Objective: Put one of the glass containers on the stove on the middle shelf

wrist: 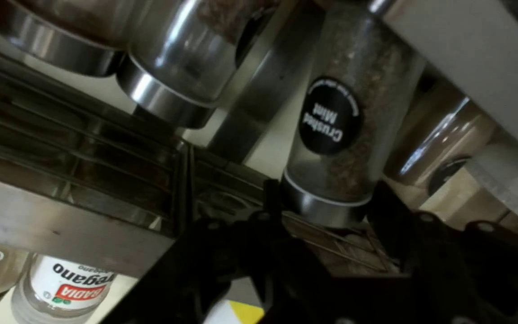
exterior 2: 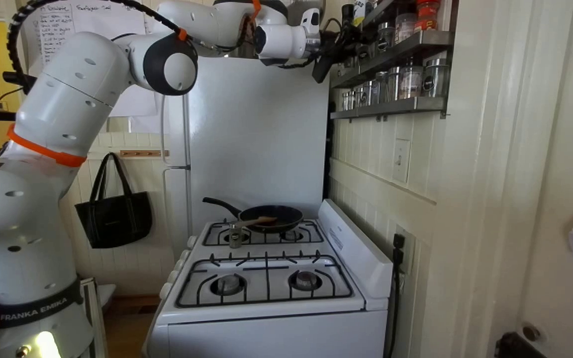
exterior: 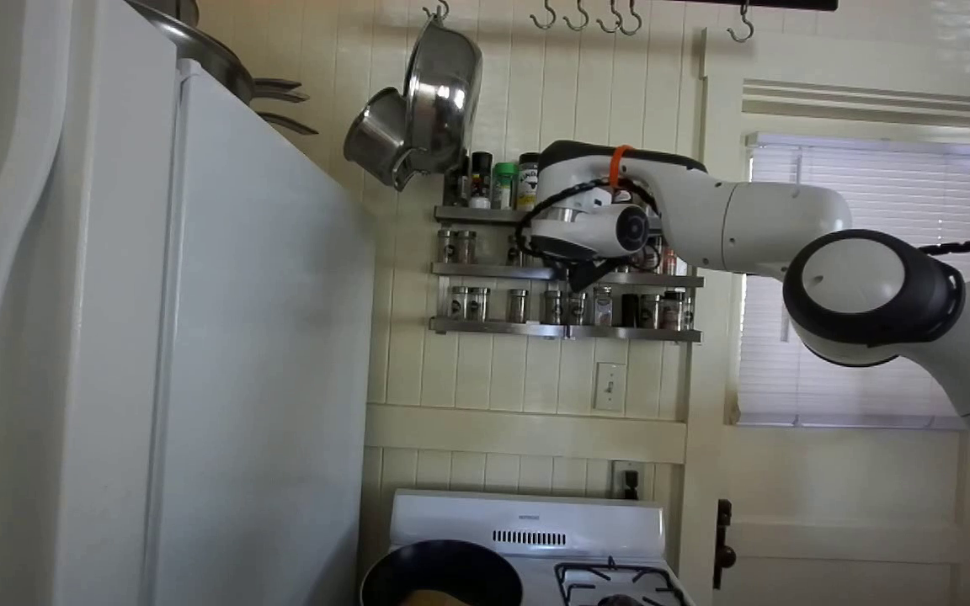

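In an exterior view, find the tall white refrigerator point(exterior: 266, 295) at left, the white metal stove point(exterior: 603, 534) to its right, the three-tier silver metal spice rack point(exterior: 502, 326) above the stove.

In an exterior view, see the round black skillet point(exterior 2: 286, 219) on the stove's far part, the brown wooden spoon point(exterior 2: 254, 222) across its rim, the small clear glass jar point(exterior 2: 235, 238) just before it at left.

In the wrist view, find the clear cylindrical Crushed Mint jar point(wrist: 358, 112) between the fingers point(wrist: 271, 198) of the black pincer point(wrist: 326, 193), on or over the narrow silver metal middle shelf point(wrist: 470, 58), unclear which.
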Motion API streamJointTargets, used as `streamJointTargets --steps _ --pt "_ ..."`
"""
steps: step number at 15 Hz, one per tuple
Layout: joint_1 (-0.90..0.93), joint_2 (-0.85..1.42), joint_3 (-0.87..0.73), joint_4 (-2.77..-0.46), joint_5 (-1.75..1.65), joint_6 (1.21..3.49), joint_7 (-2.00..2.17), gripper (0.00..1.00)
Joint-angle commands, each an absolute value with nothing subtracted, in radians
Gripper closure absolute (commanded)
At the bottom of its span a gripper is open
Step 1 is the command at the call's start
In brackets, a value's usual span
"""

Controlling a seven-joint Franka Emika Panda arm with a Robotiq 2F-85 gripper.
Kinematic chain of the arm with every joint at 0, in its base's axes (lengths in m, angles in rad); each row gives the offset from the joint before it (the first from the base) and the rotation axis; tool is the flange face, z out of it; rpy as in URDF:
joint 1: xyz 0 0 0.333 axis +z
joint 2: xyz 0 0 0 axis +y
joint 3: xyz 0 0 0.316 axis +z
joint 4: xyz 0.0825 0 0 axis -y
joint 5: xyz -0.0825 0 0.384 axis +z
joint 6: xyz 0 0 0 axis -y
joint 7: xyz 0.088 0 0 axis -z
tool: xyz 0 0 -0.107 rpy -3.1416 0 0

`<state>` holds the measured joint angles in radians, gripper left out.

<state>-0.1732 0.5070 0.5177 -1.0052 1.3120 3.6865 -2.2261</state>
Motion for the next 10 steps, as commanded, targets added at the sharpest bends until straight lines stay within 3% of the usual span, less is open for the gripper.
streamJointTargets --steps 1,10 --pt "-0.155 0.531 0.526 -0.943 1.315 3.711 -2.153 0.72" --pt "-0.16 0.527 0.532 -0.937 1.342 3.708 -2.005 0.72"
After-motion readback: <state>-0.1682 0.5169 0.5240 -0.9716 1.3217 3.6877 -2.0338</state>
